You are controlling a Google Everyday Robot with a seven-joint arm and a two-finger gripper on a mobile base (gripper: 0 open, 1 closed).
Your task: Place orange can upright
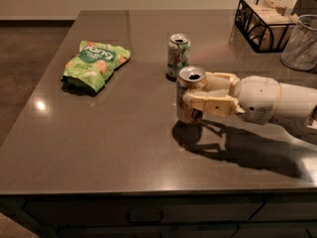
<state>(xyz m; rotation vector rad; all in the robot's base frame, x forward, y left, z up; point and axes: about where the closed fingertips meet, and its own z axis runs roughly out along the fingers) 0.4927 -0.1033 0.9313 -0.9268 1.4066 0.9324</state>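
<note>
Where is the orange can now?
The orange can is held upright in the claw near the camera view's centre, just in front of the white and green can.
</note>
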